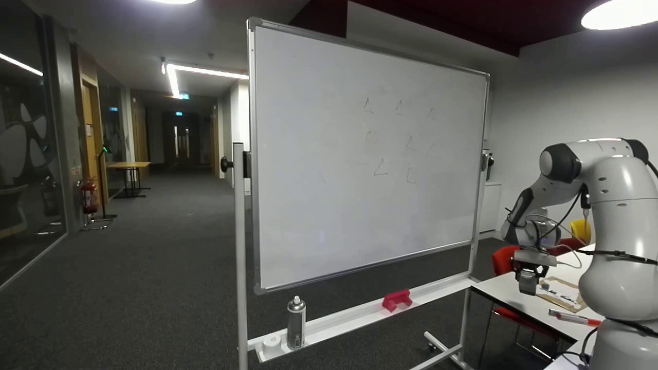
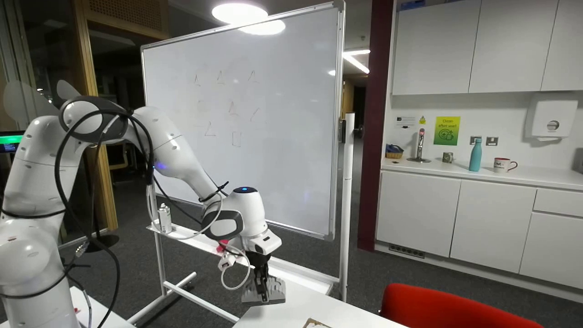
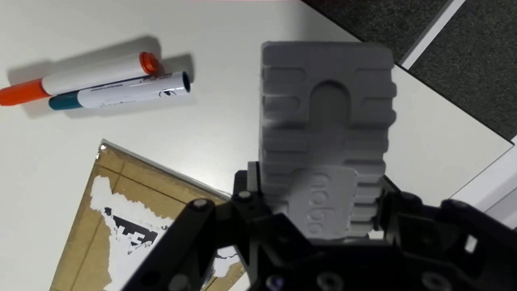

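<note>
the gripper (image 3: 319,188) was pinching a grey ribbed eraser (image 3: 327,133), a finger pressed to each long side, with the raised letters "nobo" (image 3: 319,204) facing the wrist camera. the eraser stuck out past the fingertips over a white table (image 3: 226,101), near one of its corners; whether its lower end met the tabletop could not be told. in the wrist view, an orange-capped marker (image 3: 93,74) and, just beside it, a teal-capped marker (image 3: 129,92) lay on the table to the left, well apart from the eraser. below them lay a piece of brown cardboard (image 3: 80,242) with torn white paper (image 3: 121,250) on it, partly hidden by the gripper. in both exterior views, a framed whiteboard (image 1: 360,221) stood near the table, its upper part bearing thin strokes (image 1: 379,167) in three rows, too faint to read with certainty. on the ledge (image 1: 344,326) below it, in an exterior view, a silver spray can (image 1: 296,326) stood upright beside a white roll (image 1: 271,343), with a red piece (image 1: 397,299) further along. in an exterior view, the arm (image 2: 177,155) bent down toward the table, a red chair (image 2: 446,307) stood beside the table, and a kitchen counter (image 2: 432,170) bore a teal bottle (image 2: 475,157) and a white mug (image 2: 501,165).
</note>
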{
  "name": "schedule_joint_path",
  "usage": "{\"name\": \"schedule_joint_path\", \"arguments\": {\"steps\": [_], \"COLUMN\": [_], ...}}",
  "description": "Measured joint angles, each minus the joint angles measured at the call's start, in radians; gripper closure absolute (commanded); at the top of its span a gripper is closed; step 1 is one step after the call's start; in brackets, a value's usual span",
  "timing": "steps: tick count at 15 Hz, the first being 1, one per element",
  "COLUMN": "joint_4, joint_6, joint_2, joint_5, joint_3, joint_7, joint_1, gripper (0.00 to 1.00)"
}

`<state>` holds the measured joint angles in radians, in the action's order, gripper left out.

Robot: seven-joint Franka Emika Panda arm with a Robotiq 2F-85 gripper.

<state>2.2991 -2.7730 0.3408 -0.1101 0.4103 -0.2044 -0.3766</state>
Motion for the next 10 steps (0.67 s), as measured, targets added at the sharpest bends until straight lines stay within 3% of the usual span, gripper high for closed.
{"name": "schedule_joint_path", "arguments": {"steps": [5,6,8,10], "joint_4": [0.134,0.151,0.172,0.177], "joint_6": [-0.068,-0.069,-0.064,-0.064], "joint_2": [-0.099,-0.113,-0.129,-0.132], "joint_5": [0.282,0.339,0.424,0.437], "joint_3": [0.148,0.175,0.215,0.227], "joint_7": [-0.147,-0.177,-0.225,-0.230], "joint_1": [0.156,0.184,0.223,0.234], "gripper": [0.65,0.40,0.40,0.40]}}
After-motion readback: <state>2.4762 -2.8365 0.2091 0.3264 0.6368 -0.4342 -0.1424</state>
